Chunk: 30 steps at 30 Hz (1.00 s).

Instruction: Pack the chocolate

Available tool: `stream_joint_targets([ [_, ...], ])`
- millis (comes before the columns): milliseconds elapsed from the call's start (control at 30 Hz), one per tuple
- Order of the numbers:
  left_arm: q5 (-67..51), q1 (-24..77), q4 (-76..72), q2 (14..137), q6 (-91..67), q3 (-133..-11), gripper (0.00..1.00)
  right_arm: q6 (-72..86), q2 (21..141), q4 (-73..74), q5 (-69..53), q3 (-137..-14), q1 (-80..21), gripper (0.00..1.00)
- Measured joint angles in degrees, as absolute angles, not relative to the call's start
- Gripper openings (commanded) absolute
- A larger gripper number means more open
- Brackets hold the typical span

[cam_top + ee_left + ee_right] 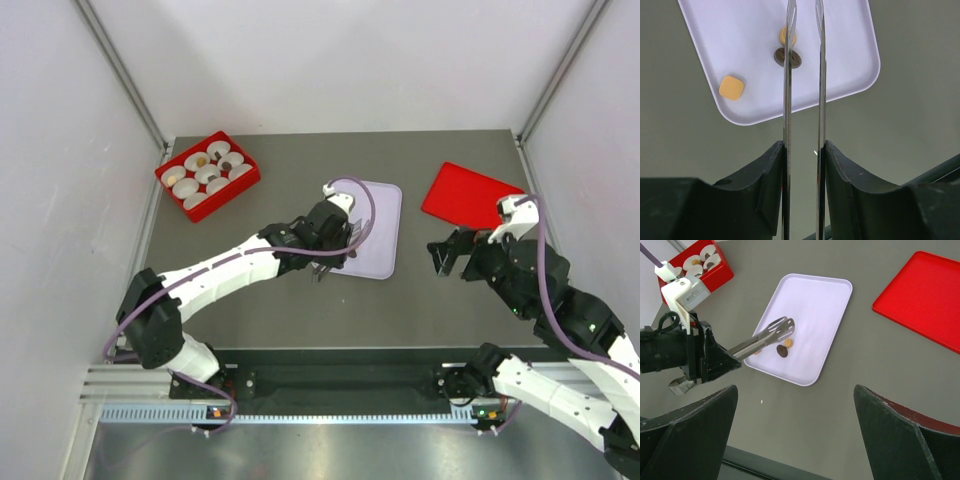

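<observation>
While we look from the top camera: the left end effector [328, 240] reaches over the near-left edge of the white tray [385, 200]. The right end effector [445, 255] hovers beside the red lid [465, 195]. The red box [228, 199] of paper cups [185, 183] sits well apart at the far left of the worktop [280, 310], and some cups show brown or caramel pieces.
Left wrist: we are clenched on metal tongs [787, 110], their blades slightly apart. The tips hang over a dark round chocolate [796, 59] just beside a round caramel piece [782, 36]. A square caramel piece [731, 87] lies apart near the tray's corner.
Right wrist: our fingers stand wide, grasping nothing.
Step in hand: lining up the tongs for a pick, we judge.
Next move: we should lower the tips astride one piece only, squeeze, and carry it to a free cup.
</observation>
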State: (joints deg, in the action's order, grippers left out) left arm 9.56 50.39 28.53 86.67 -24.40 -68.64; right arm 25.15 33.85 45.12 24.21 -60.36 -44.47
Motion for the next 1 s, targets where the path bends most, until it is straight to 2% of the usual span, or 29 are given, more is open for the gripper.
stream_joint_targets([
  [1000,15.1,53.3,31.5,90.7,-26.8,-68.6,0.42,26.2,32.2,46.4,24.2,-60.4,-44.5,1.0],
])
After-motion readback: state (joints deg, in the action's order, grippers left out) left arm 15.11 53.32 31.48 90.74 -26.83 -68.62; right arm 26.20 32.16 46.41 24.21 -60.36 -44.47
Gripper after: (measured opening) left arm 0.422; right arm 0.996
